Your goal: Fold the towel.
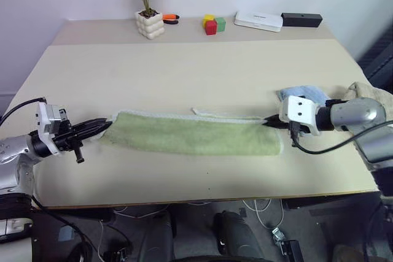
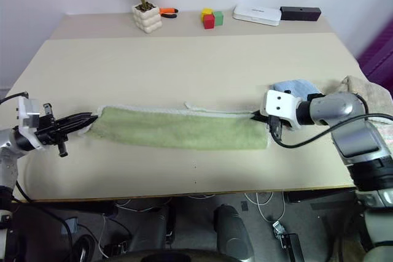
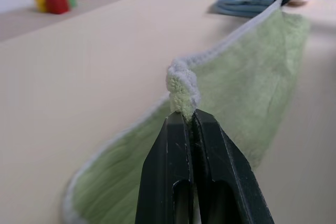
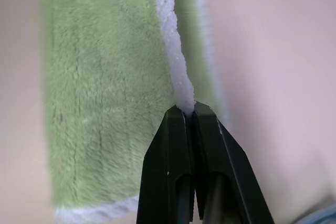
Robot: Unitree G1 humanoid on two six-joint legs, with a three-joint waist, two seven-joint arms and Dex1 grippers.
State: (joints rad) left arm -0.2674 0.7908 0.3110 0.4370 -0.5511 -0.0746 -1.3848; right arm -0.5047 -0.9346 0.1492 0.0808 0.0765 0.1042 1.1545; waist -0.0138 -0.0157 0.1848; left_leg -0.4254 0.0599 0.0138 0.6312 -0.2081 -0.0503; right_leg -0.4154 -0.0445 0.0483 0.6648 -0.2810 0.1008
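Towel (image 1: 193,134), light green, stretches as a long band across the table (image 1: 184,65) as I hold it: left gripper (image 1: 105,124) and right gripper (image 1: 268,122) each pinched tight on an opposite end.

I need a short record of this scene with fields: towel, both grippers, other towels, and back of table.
towel: light green towel, stretched in a long band across the table
left gripper: left gripper shut on one end's edge
right gripper: right gripper shut on the white edging of the other end
other towels: blue towel and beige towel near the right arm
back of table: potted plant, coloured blocks, white box
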